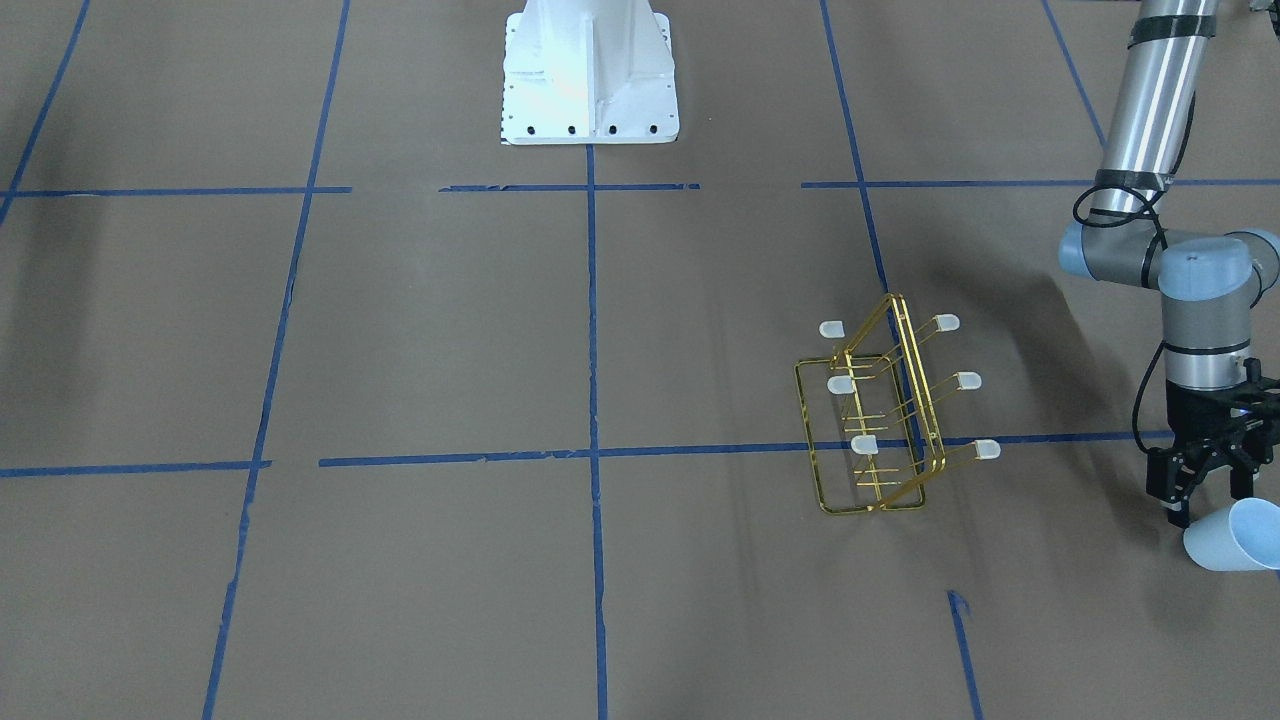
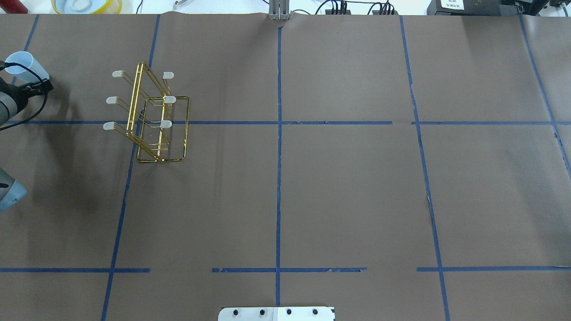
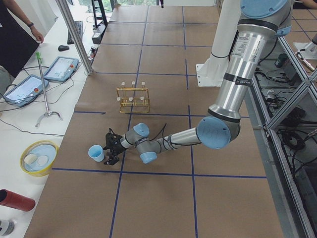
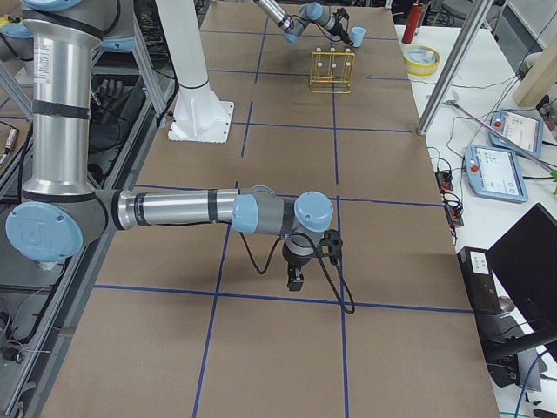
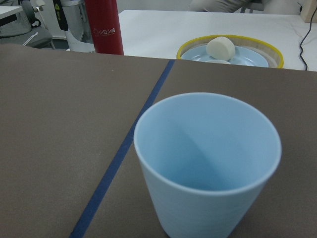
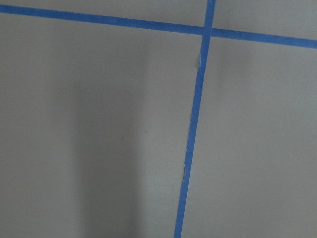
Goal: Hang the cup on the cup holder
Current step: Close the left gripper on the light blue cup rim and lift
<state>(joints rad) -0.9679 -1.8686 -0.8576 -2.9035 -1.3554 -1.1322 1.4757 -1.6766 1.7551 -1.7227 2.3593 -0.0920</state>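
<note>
two arms are mine, and only the left arm (image 1: pixel 1205 290) is by the work. it reaches low along the left end of the bench (image 1: pixel 400 350), wrist slanted downward, so the left jaws point away from my base toward the far edge, straight at the cup (image 1: pixel 1235 540). the cup, pale blue and tapered, stands mouth up. its lower part sits just beyond the tips of my fingers (image 1: pixel 1178 500), which are spread. whether its foot is on the bench or just off it i cannot tell. in my left wrist view the cup fills the lower middle, its round rim open toward the lens and its base cut off by the frame edge.

the cup holder (image 1: pixel 880 420) stands upright on its rectangular base to the right of the cup, apart from it and a little nearer to me. it is a gold wire a-frame with three prongs out each side, each tipped with a whitish cap (image 1: pixel 946 323). it sits over a crossing of the blue tape lines (image 1: pixel 592 400). the cup touches no prong.

my right arm (image 4: pixel 174 209) is well away on the right half of the bench, the right jaws pointing straight down over the brown paper by a tape line. the right view shows them clearly, and they are open.

past the bench's far edge, a yellow-rimmed bowl (image 5: pixel 230 49) and a red cylinder (image 5: pixel 104 27) sit on a white table.
</note>
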